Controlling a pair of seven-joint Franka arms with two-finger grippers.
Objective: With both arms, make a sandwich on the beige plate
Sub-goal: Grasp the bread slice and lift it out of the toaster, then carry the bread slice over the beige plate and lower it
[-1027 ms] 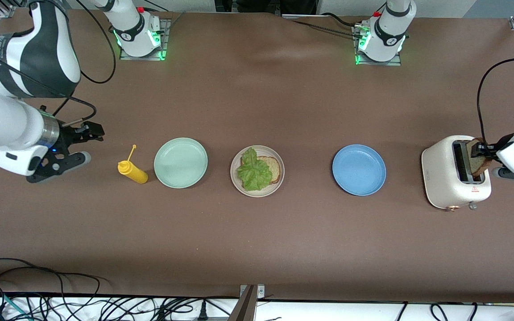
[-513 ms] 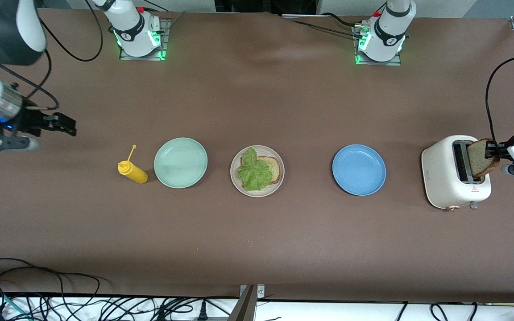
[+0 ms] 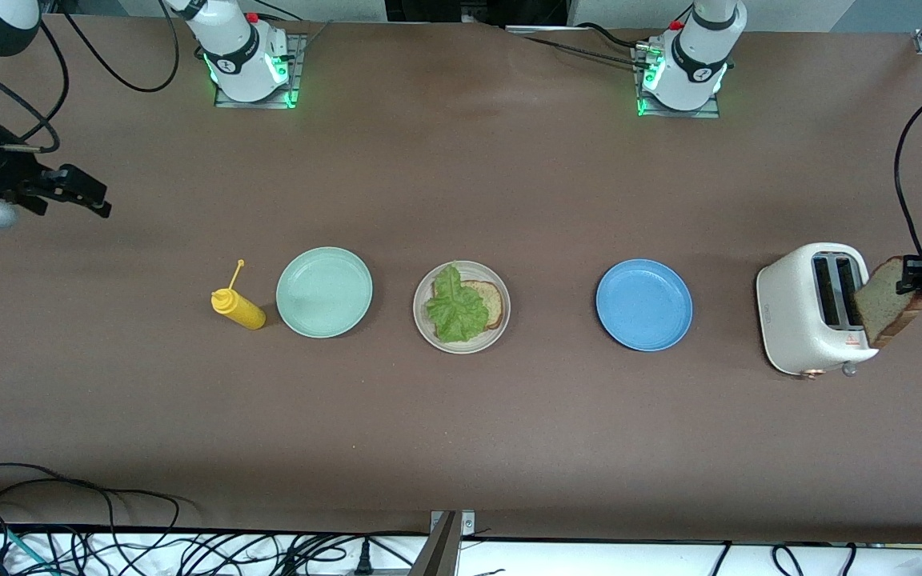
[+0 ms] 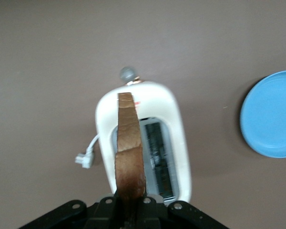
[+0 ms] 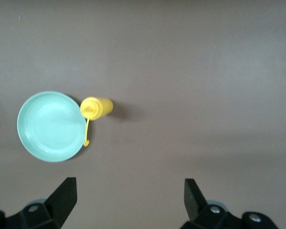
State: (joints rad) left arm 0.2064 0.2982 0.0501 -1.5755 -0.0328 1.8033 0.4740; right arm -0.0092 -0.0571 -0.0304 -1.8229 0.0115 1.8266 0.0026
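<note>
Since a second ago, your left gripper (image 3: 911, 277) has pulled the bread slice (image 3: 889, 302) up out of the toaster (image 3: 801, 316) and now holds it clamped by its top edge, over the toaster's end toward the left arm's edge of the tabletop. In the left wrist view the slice (image 4: 128, 148) hangs edge-on above the toaster (image 4: 176, 119), whose slots you can see are open. Your right gripper (image 3: 89, 194) has drawn back from beside the bottle (image 3: 238, 306) and now hangs, jaws spread wide with nothing between them, over the right arm's edge of the tabletop.

Along the middle of the tabletop you have, from the toaster toward the right arm's end: the blue plate (image 3: 643, 305), the beige plate (image 3: 462, 345) with a bread slice (image 3: 495, 301) and lettuce (image 3: 454, 308) on top of it, the green plate (image 3: 324, 292), then the bottle just beside it.
</note>
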